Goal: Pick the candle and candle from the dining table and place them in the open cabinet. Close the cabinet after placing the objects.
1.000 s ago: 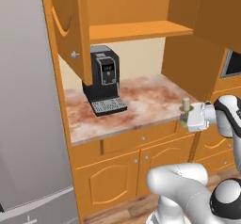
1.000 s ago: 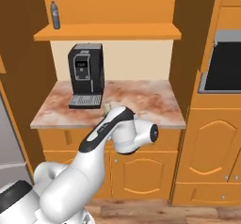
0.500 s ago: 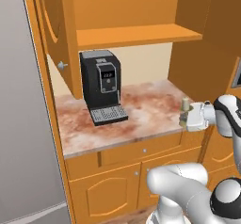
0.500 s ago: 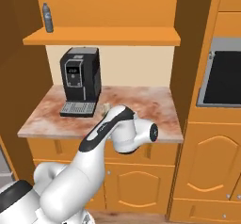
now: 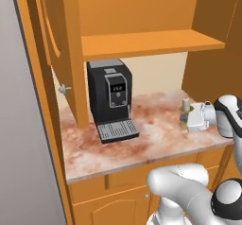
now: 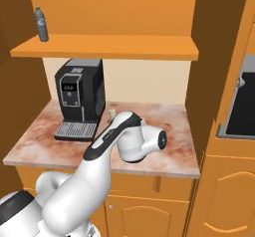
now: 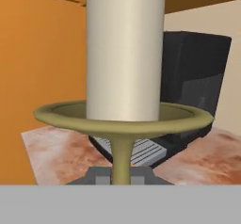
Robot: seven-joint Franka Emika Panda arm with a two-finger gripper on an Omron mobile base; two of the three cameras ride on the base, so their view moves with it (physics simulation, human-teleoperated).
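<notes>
Candle (image 7: 125, 53) on its brass holder sits clamped in my gripper (image 5: 185, 117), right of the coffee machine (image 5: 109, 99) over the counter; base has rolled closer, so cabinet shelf (image 5: 149, 43) placement comes next.

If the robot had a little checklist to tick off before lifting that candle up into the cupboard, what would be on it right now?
1. Candle held: the gripper is shut on the pale candle, at the stem of its brass holder. Ok.
2. Candle upright: it stands straight in the hand view. Ok.
3. Cabinet open: the shelf is exposed, with its door swung aside. Ok.
4. Room on the shelf: bare board above the coffee machine; the bottle stands at its far left end. Ok.
5. Other candle already placed: cannot tell.
</notes>
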